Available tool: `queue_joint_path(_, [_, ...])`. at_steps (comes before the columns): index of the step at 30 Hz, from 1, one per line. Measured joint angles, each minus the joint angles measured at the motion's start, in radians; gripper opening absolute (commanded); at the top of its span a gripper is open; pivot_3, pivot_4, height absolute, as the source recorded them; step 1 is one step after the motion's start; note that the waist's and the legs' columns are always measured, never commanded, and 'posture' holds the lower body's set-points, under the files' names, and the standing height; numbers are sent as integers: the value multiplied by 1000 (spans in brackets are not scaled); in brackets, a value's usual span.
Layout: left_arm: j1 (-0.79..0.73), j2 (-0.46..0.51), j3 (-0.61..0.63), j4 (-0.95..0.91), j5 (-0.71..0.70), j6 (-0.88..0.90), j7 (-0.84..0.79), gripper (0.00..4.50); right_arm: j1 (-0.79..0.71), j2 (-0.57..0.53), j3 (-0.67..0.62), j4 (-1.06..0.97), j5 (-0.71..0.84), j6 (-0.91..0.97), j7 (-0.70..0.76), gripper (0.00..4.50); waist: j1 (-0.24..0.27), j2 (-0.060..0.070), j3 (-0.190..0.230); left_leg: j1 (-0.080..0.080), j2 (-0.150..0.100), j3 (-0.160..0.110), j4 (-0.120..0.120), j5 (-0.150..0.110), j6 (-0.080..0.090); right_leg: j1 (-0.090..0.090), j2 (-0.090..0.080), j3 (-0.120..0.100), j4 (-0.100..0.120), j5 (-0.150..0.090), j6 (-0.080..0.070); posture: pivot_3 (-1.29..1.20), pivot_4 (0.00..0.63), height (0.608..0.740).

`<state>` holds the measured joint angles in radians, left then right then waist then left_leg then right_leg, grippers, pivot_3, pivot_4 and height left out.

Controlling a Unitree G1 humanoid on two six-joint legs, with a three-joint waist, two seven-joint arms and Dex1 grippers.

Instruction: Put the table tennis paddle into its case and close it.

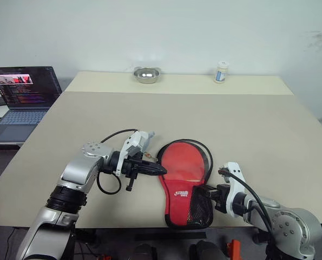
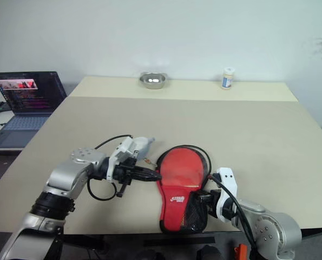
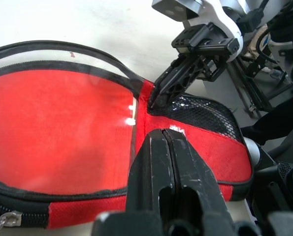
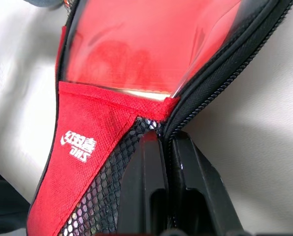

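Red case (image 1: 185, 184) sits between both pincers, the left pinched narrow on nothing, the right on its black zip edge; rush, and you snag its zip.

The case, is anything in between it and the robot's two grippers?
No, nothing visible. The left gripper sits right at the case's left edge, the right gripper at its right edge.
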<state>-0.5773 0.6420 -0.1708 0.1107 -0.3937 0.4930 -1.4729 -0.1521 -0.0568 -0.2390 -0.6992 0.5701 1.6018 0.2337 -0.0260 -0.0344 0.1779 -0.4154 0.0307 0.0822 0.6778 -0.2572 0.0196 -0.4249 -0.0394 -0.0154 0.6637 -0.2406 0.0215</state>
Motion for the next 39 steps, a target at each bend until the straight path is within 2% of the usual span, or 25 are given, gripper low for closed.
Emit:
queue_joint_path(3, [6, 0, 0, 0, 0, 0, 3, 0, -13, -74, 2, -4, 2, -6, 18, 1724, 0, 0, 0, 0, 0, 0, 0, 0, 0, 0, 0, 0, 0, 0, 0, 0, 150, 740])
queue_joint_path(11, [25, -1, 1, -5, 0, 1, 28, 0, 20, -405, 102, -181, 92, -44, 178, 4353, -3, 0, 0, 0, 0, -1, 0, 0, 0, 1, 0, 0, -1, -3, 4, 0, 150, 740])
queue_joint_path(14, [32, -1, 3, -8, -1, 1, 41, 0, -23, -570, 116, -207, 138, -131, 301, 4433, -3, 0, 0, 1, 0, 0, 0, 0, 0, 1, 0, 0, -1, -3, 5, 0, 150, 740])
queue_joint_path(15, [32, 0, 7, -8, -1, 2, 47, 0, -45, -595, 117, -206, 143, -166, 328, 4433, -3, 0, 0, 1, 1, -1, 0, 0, 0, 1, 0, 0, -1, -3, 5, 0, 150, 740])
queue_joint_path(18, [31, 4, 42, 1, -4, 2, 72, 0, -145, -578, 147, -128, 124, -311, 357, 4433, -5, -1, -1, 2, 2, -1, 0, 0, 0, 1, 1, 0, -1, -3, 5, 0, 150, 740])
queue_joint_path(22, [26, 21, 89, 18, -6, 0, 106, 0, -229, -517, 227, 59, 32, -462, 324, 4433, -3, -1, -1, 1, 1, 0, 0, 0, 0, 1, 1, 0, -1, -3, 4, 0, 150, 740])
queue_joint_path(26, [0, 22, 131, 36, -12, 14, 164, 0, -310, -404, 354, 299, -97, -636, 289, 4433, -3, -2, -1, 0, 0, 0, 0, 0, 0, 0, 1, 0, -1, 0, 0, 0, 150, 740])
queue_joint_path(32, [-44, 29, 204, 46, -61, 87, 236, 2016, -348, -265, 467, 513, -202, -777, 267, 4500, -2, -2, -1, -1, 0, 0, 0, 0, 0, -1, 0, 0, -1, 0, 0, 0, 150, 740])
queue_joint_path(37, [-50, 60, 208, 60, -64, 86, 241, 3814, -338, -249, 503, 525, -236, -808, 278, 4500, -2, -2, -1, -1, 1, 0, 0, 0, 0, -1, 0, 0, 0, 0, 0, 0, 150, 740])
queue_joint_path(38, [-57, 63, 208, 72, -57, 75, 243, 4100, -327, -251, 512, 524, -243, -815, 281, 4500, -2, -2, -1, -1, 1, 0, 0, 0, 0, -1, 0, -1, 0, 0, 0, 0, 150, 740])
queue_joint_path(39, [-68, 67, 208, 86, -48, 62, 244, 4100, -315, -253, 524, 524, -256, -823, 283, 4500, -1, -2, -1, -1, 1, 0, 0, 0, 0, -1, 0, -1, 0, 0, 0, 0, 150, 740])
